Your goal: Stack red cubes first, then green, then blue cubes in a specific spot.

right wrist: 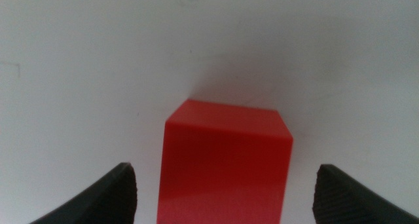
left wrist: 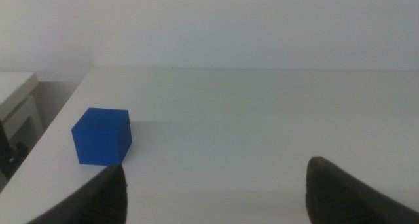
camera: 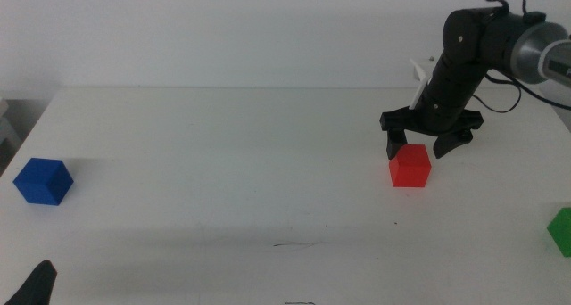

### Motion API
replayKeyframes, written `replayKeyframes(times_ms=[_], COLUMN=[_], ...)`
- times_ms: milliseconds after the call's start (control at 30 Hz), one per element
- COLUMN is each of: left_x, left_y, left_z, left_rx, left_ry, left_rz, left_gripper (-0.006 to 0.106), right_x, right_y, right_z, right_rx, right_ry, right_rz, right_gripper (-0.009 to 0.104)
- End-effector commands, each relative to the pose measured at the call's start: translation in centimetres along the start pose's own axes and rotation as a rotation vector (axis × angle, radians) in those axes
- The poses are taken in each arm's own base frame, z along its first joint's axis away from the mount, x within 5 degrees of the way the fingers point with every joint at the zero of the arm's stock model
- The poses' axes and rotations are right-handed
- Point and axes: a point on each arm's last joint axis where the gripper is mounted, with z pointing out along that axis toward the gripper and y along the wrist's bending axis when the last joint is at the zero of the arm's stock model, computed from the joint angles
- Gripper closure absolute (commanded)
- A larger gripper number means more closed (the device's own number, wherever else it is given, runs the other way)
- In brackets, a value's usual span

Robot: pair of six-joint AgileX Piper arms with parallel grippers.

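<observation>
Small matte red cube (camera: 410, 167) on white desk (camera: 223, 144) | right gripper (camera: 428, 148) just above it, released, jaws straddling | left gripper (camera: 36, 283) near-left, released

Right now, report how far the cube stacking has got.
Nothing is stacked yet; the dark line marking the spot is bare. In hand: the right gripper hangs open just above the red cube, jaws either side, not touching. Left: the green cube, the blue cube. The left gripper waits open near the blue one.
</observation>
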Motion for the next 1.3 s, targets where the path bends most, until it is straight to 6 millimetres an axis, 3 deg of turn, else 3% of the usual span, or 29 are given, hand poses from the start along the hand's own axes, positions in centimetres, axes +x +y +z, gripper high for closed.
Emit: replayKeyframes(times_ms=[0, 200, 400, 500, 700, 967, 1267], left_x=[-0.8, -0.8, -0.8, -0.8, -0.8, -0.8, -0.8], left_y=[0.0, 0.0, 0.0, 0.0, 0.0, 0.0, 0.0], left_z=[-0.2, -0.2, -0.2, -0.2, -0.2, -0.2, -0.2], left_rx=[0.001, 0.001, 0.001, 0.001, 0.001, 0.001, 0.001], left_ry=[-0.102, -0.102, -0.102, -0.102, -0.102, -0.102, -0.102], left_rz=[-0.013, -0.013, -0.013, -0.013, -0.013, -0.013, -0.013], left_gripper=[0.007, 0.007, 0.007, 0.007, 0.007, 0.007, 0.007], right_x=[-0.9, -1.1, -1.0, -1.1, -0.8, 1.2, 4.3], right_y=[0.4, 0.4, 0.3, 0.3, 0.7, 4.7, 11.4], right_z=[-3.1, -1.8, -0.8, -1.0, -2.6, -6.4, -6.6], right_rx=[-0.016, -0.016, -0.012, -0.013, -0.019, -0.018, -0.051], right_ry=[-0.119, -0.109, -0.086, -0.091, -0.106, -0.105, -0.066], right_rz=[-0.012, -0.008, -0.003, 0.0, -0.006, 0.027, -0.033], right_gripper=[0.005, 0.013, 0.031, 0.047, 0.096, 0.096, 0.096])
